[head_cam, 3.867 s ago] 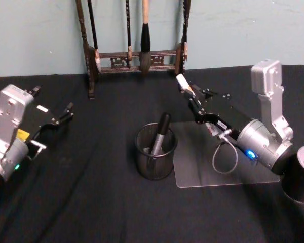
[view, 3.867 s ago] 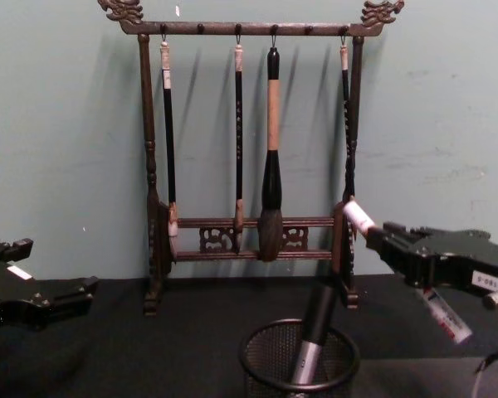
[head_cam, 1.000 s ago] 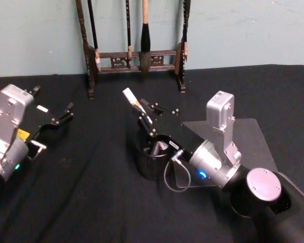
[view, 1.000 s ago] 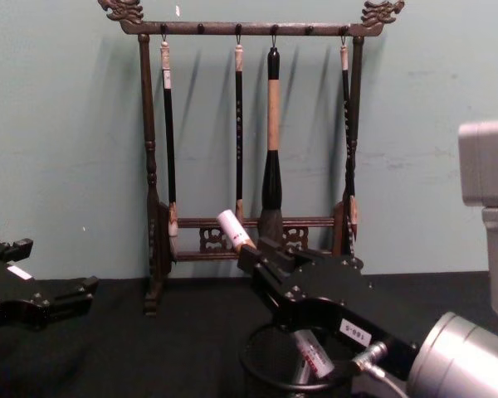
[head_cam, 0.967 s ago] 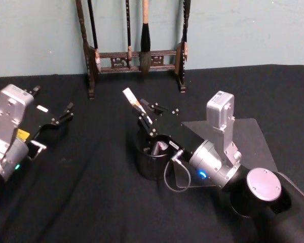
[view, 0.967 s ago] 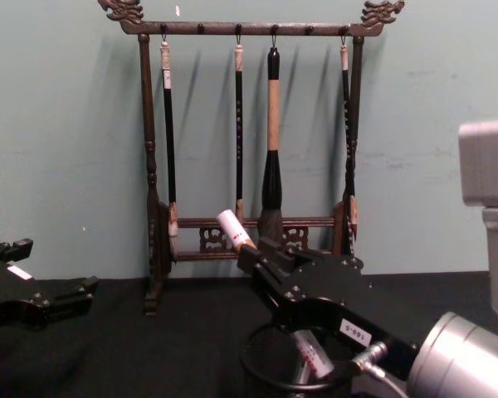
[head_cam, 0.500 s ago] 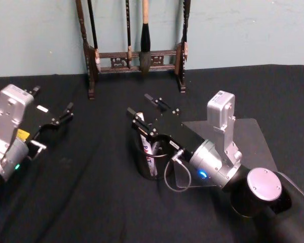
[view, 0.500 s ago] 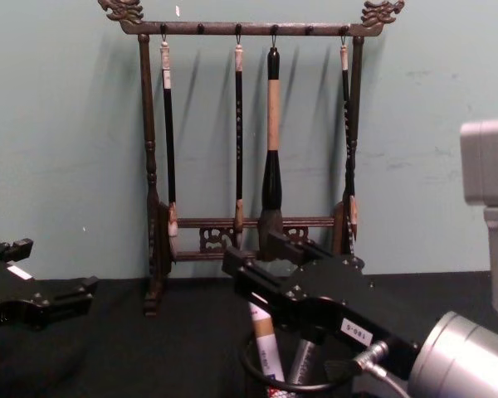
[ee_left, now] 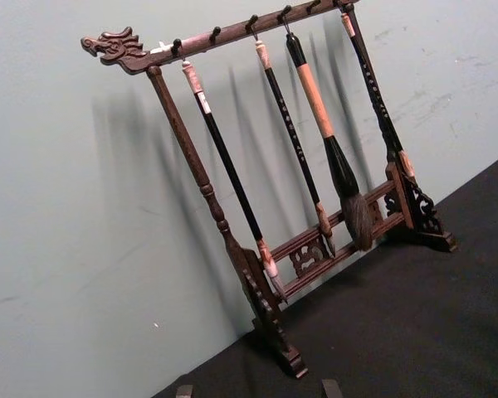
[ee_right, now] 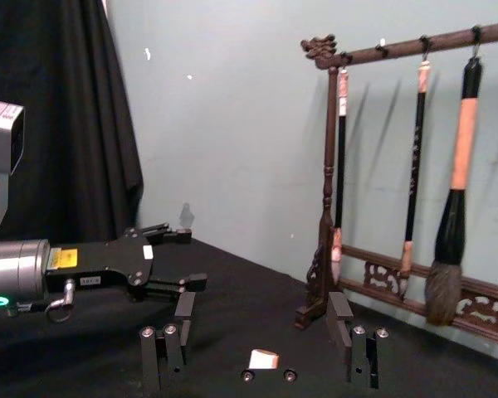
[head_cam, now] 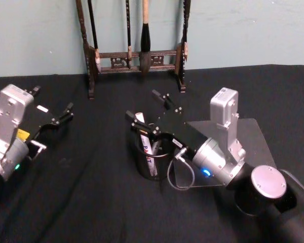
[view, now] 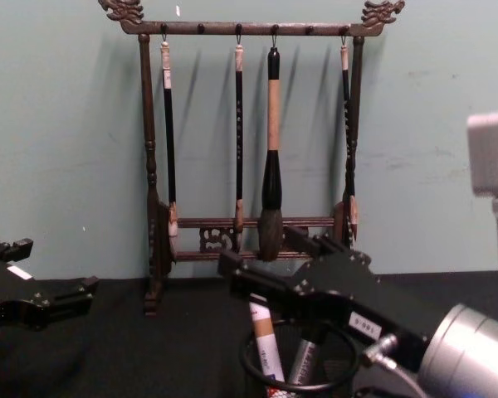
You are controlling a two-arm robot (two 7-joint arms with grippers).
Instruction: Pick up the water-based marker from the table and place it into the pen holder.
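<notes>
1. Water-based marker (head_cam: 147, 143): white barrel with a label, standing tilted inside the pen holder (head_cam: 153, 167). Its upper end rises past the rim between the spread fingers of the right gripper (head_cam: 151, 112), touching neither that can be seen. Lower barrel is screened by the mesh.
2. Pen holder: round black wire-mesh cup. The right gripper's body covers its right side in the head view; the chest view cuts off its base at the frame edge (view: 292, 365).
3. Second marker (view: 303, 358): dark with a grey band, in the same cup. It is plain in the chest view, hard to pick out from the head.
4. Right gripper: fingers wide apart and holding nothing, one finger (head_cam: 140, 127) over the cup's far rim, the other (head_cam: 164, 99) beyond it. Its wrist view shows both fingers apart with the marker's white end (ee_right: 263, 359) low between them.
5. Left gripper (head_cam: 66, 112): idle, well to the left of the cup, fingers wide apart, empty.
6. Brush rack (view: 253, 149): dark wood with dragon ends, standing beyond the fingers. The head view crops its top; the chest view shows all four hanging brushes.
7. Surface: black cloth (head_cam: 91, 202) with a clear sheet (head_cam: 253, 136) under the right arm.
8. Room: pale teal wall (view: 66, 124); a black curtain (ee_right: 50, 108) shows in the right wrist view.
</notes>
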